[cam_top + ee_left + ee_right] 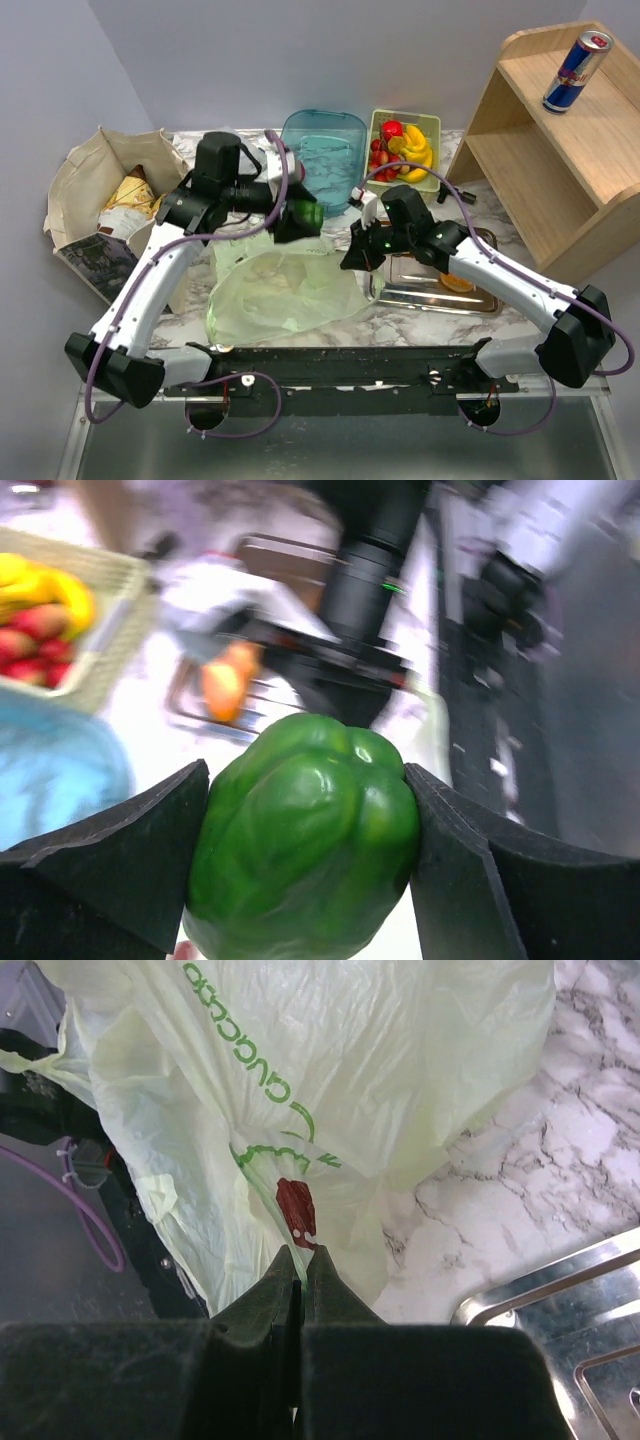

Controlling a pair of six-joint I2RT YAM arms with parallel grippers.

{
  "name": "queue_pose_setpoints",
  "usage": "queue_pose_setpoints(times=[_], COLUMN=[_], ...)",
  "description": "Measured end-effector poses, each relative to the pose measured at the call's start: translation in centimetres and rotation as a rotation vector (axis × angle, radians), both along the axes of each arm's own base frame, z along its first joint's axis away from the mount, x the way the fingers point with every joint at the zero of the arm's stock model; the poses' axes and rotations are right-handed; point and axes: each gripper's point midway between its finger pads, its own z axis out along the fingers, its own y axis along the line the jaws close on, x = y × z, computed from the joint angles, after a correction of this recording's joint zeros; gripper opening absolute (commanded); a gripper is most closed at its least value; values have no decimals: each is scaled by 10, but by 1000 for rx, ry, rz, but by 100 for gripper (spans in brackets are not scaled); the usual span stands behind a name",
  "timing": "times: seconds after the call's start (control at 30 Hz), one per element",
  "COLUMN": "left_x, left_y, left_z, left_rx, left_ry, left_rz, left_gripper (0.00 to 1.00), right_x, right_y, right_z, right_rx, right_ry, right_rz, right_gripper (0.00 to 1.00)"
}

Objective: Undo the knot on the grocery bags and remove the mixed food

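Observation:
My left gripper [297,216] is shut on a green bell pepper [307,215] and holds it above the table, between the pale green bag [280,285] and the blue tub. In the left wrist view the pepper [305,840] fills the gap between both black pads [120,860]. My right gripper [355,256] is shut on the right edge of the pale green bag. In the right wrist view its fingertips [300,1260] pinch the thin plastic [330,1090] by a red print. The bag hangs loose and crumpled. No knot shows. The beige tote [95,175] stands open at the left.
A blue tub [322,155] and a green basket [432,130] of strawberries and bananas sit at the back. A metal tray [430,292] with an orange piece [457,282] lies under the right arm. A wooden shelf [560,160] carries a drink can [578,70].

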Motion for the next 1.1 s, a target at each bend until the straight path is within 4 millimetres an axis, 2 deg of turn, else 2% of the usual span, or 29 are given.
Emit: queue_pose_setpoints(times=[0.13,0.2,0.27,0.3,0.33,0.43,0.47,0.53,0.6,0.63,0.73,0.83,0.9,1.0,1.07,1.1], left_x=[87,144,178,206,223,257,267,285,293,295,293,285,279,267,252,242], left_y=[0,-6,-8,-11,-11,-13,-14,-18,-20,-21,-19,-14,-3,19,44,65], left_z=[14,14,6,-14,-28,-69,-82,-103,-115,-120,-124,-112,-91,-46,-11,10], left_rx=[-28,-10,5,33,56,109,126,145,155,160,174,186,206,201,182,165], left_ry=[17,1,-13,11,25,74,93,124,143,152,174,168,151,103,73,55], left_rz=[250,360,428,461,489,532,543,555,560,563,568,577,611,674,732,777], left_gripper=[30,31,32,32,33,38,46,71,94,98,98,99,99,99,98,98], right_x=[-5,-7,-10,-11,-12,-12,-12,-9,-8,-7,-2,1,2,3,5,7], right_y=[-7,-12,-17,-20,-22,-26,-27,-30,-33,-33,-32,-31,-30,-29,-27,-26], right_z=[-13,-17,-16,-15,-14,-11,-12,-14,-15,-14,-7,-1,-1,1,5,9], right_rx=[-27,-45,-57,-61,-65,-76,-82,-98,-111,-114,-112,-103,-102,-95,-86,-79], right_ry=[5,-6,-23,-32,-43,-75,-82,-91,-92,-94,-109,-127,-130,-138,-147,-155], right_rz=[5,7,13,14,15,27,29,25,25,25,23,24,24,23,21,18], right_gripper=[1,1,1,1,1,1,1,1,1,1,1,1,1,1,1,1])
